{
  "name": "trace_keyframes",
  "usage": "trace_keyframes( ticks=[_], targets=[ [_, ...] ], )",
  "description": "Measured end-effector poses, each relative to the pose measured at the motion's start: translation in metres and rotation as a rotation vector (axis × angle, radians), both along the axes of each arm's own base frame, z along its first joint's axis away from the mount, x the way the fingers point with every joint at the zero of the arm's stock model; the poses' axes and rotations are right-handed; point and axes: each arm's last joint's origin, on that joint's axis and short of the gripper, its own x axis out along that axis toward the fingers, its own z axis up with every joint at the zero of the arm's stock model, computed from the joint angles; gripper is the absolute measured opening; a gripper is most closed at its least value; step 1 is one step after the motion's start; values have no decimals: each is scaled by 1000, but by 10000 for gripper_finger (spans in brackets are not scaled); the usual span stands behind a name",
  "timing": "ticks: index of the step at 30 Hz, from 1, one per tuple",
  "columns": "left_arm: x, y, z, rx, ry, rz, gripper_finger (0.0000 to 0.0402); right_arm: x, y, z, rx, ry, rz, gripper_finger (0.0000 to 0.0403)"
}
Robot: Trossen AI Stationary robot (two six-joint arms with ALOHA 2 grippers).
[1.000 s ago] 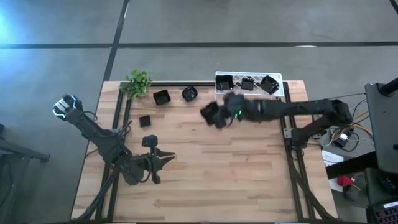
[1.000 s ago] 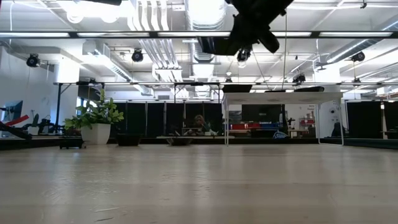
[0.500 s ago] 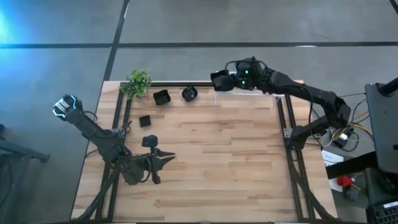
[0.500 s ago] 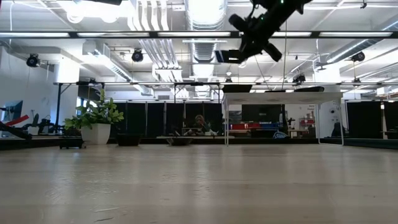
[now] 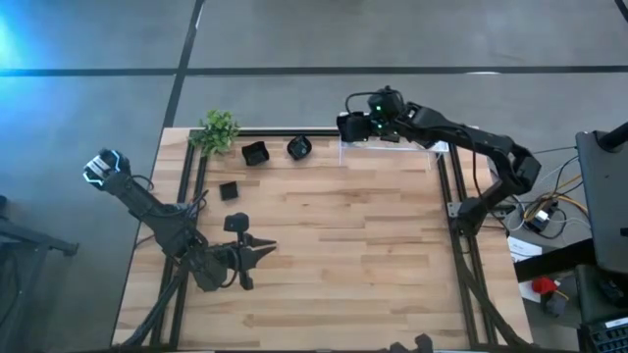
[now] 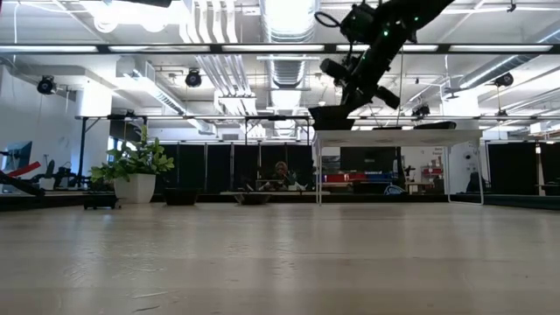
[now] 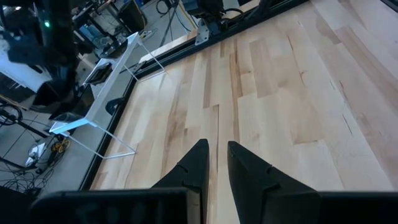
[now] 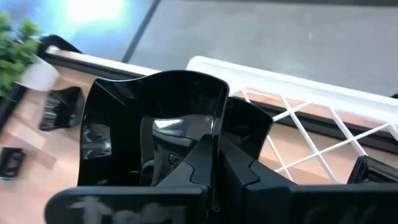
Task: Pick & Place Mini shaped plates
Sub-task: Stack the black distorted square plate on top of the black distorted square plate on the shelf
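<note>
From above: my right gripper (image 5: 351,126) hangs at upper centre, over the left end of the white rack (image 5: 439,147), fingers pinched tight on a black plate (image 5: 349,127). Three more plates (image 5: 255,153) sit upper left by the plant (image 5: 218,130). My left gripper (image 5: 263,249) waits lower left, fingers slightly apart, holding nothing. Table level: plate (image 6: 332,114) high, upper centre. Right wrist: plate rim (image 8: 155,124) clamped, rack (image 8: 298,124) beyond.
</note>
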Motion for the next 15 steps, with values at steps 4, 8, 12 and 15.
trace_keyframes(
  ticks=[4, 8, 12, 15],
  targets=[
    [0, 0, 0, 0, 0, 0, 55, 2, -3, -4, 30, -6, 24, 8],
    [0, 0, 0, 0, 0, 0, 55, 2, -3, -4, 31, -8, 30, 8],
    [0, 0, 0, 0, 0, 0, 55, 1, -3, -3, 23, -3, 38, 9],
    [0, 0, 0, 0, 0, 0, 55, 1, -3, -3, 20, 2, 43, 17]
  ],
)
